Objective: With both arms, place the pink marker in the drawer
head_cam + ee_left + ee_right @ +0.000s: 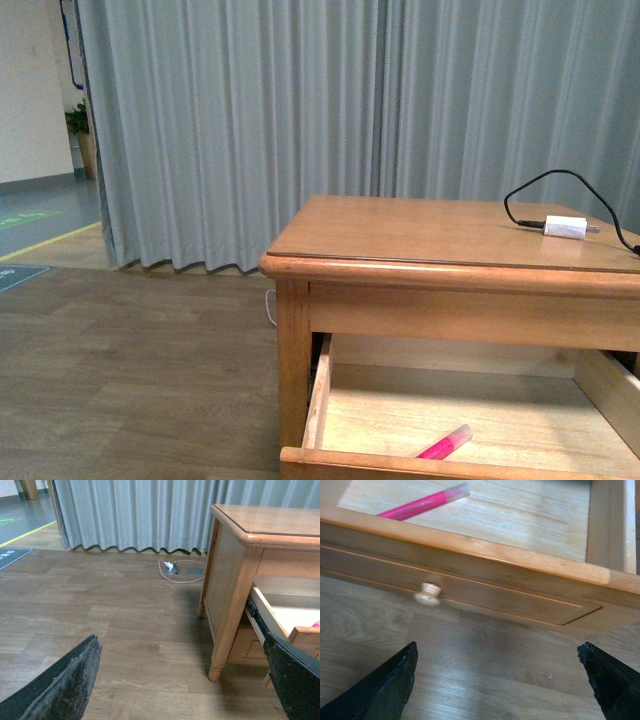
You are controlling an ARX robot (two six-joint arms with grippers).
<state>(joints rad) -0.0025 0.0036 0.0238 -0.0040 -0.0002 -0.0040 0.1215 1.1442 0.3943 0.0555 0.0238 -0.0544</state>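
Observation:
The pink marker (446,443) lies on the pale floor of the pulled-out drawer (318,392), near its front board. The right wrist view shows the marker (422,504) inside the drawer, behind the panelled front (520,597) with its small round knob (428,594). My right gripper (500,680) hangs open in front of that drawer front, over the floor, holding nothing. My left gripper (182,680) is open and empty too, low beside the table leg (227,625), with the drawer's side (265,612) near one finger. Neither arm shows in the front view.
The wooden table (440,235) carries a white plug (565,226) with a black cable (560,180) on its top. Grey curtains (300,110) hang behind. A floor socket with a white cord (176,570) lies on the wood floor by the table.

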